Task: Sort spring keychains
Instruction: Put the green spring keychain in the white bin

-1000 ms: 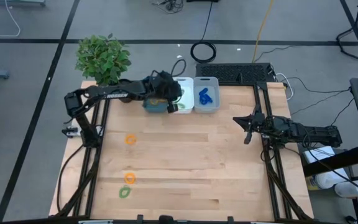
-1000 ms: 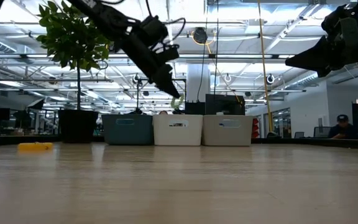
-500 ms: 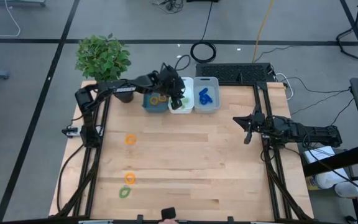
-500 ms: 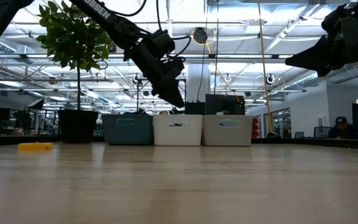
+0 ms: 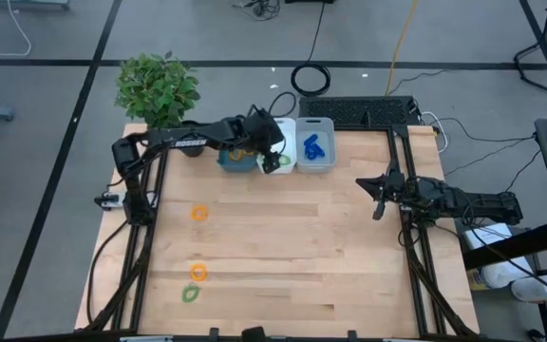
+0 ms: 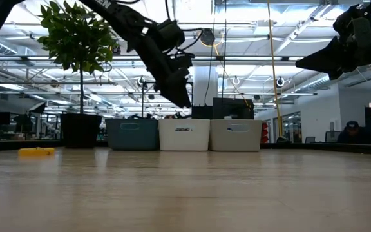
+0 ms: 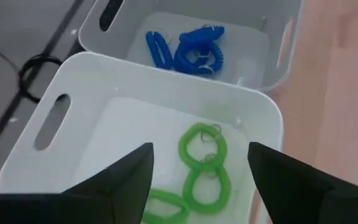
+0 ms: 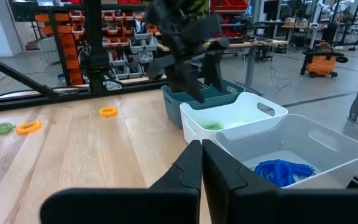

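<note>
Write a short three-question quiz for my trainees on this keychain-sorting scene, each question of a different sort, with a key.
1. True or false: the left gripper hangs over the middle white bin with its fingers spread.
2. Multiple choice: which colour of spring keychains lies in the bin on the right? A orange; B blue; C green.
3. Short answer: how many keychains lie loose on the table, and in which colours?

Key
1. True; green keychains lie in the bin below it.
2. B: blue keychains.
3. Three: an orange one, a second orange one and a green one. The right gripper waits shut, off to the right.
</note>
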